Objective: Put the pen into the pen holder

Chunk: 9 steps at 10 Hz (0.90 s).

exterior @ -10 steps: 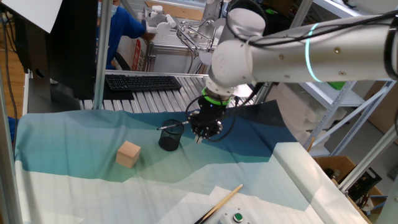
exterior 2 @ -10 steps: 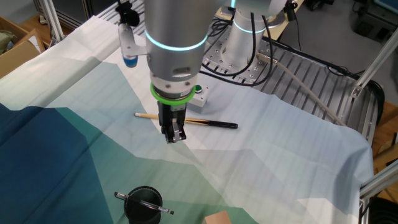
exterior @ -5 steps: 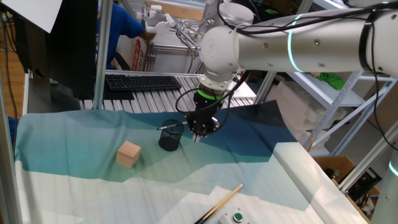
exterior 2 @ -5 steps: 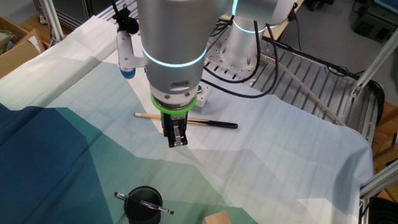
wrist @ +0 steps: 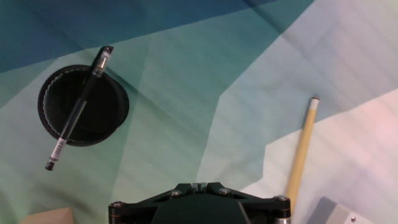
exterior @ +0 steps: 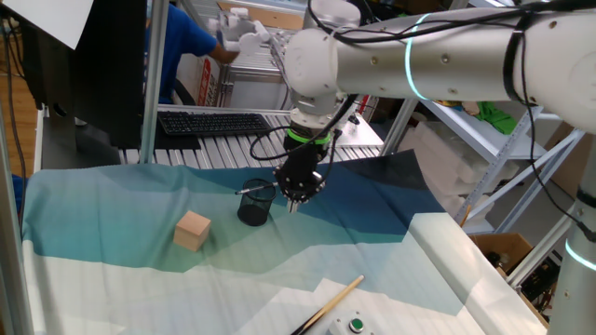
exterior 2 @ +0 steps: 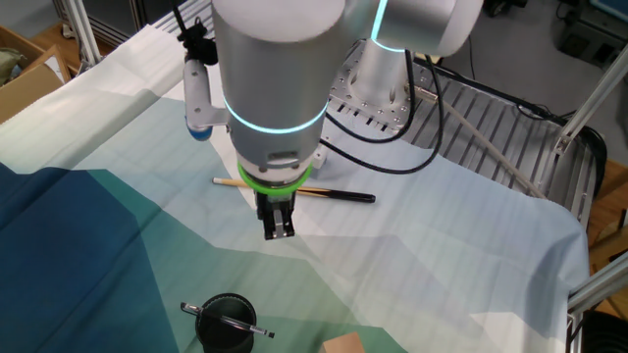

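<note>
The pen holder is a small black mesh cup standing upright on the teal cloth. The thin dark pen lies slanted across its mouth, with both ends reaching past the rim. My gripper hangs above the cloth just beside the cup, apart from it and from the pen. Its jaws are shut with nothing between them.
A tan wooden block sits near the cup. A long tan stick lies on the pale part of the cloth, next to a small box with a green button. A keyboard lies behind the table.
The arm's upper links have swung to the left and the gripper has shifted slightly toward the cup. The pen and cup have not moved.
</note>
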{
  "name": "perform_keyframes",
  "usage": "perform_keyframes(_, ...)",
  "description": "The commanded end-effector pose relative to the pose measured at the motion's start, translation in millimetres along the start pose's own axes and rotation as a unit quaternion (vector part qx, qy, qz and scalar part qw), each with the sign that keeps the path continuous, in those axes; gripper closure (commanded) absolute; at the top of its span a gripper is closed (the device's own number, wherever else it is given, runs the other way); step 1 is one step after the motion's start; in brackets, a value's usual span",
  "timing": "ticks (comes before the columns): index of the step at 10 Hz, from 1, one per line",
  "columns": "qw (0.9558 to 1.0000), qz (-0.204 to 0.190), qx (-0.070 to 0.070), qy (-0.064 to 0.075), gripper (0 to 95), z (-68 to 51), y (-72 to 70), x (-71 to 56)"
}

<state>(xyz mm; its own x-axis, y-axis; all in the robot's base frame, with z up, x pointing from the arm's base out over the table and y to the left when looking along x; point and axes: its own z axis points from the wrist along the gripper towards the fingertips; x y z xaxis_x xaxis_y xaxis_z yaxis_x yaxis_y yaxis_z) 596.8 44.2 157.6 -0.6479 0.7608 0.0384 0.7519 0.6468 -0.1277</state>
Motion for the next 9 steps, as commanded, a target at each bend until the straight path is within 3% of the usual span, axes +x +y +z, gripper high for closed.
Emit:
perform_keyframes(1, 0.9999, -0.004, -0.010, -0.001, 95.0, 0.3, -4.0, 2.2)
perform_keyframes(4, 0.9996, -0.014, -0.022, -0.009, 95.0, 0.3, -4.0, 2.2)
perform_keyframes(5, 0.9998, -0.005, -0.017, -0.008, 95.0, 0.3, -4.0, 2.2)
perform_keyframes(9, 0.9996, -0.012, -0.026, -0.007, 95.0, 0.3, -4.0, 2.2)
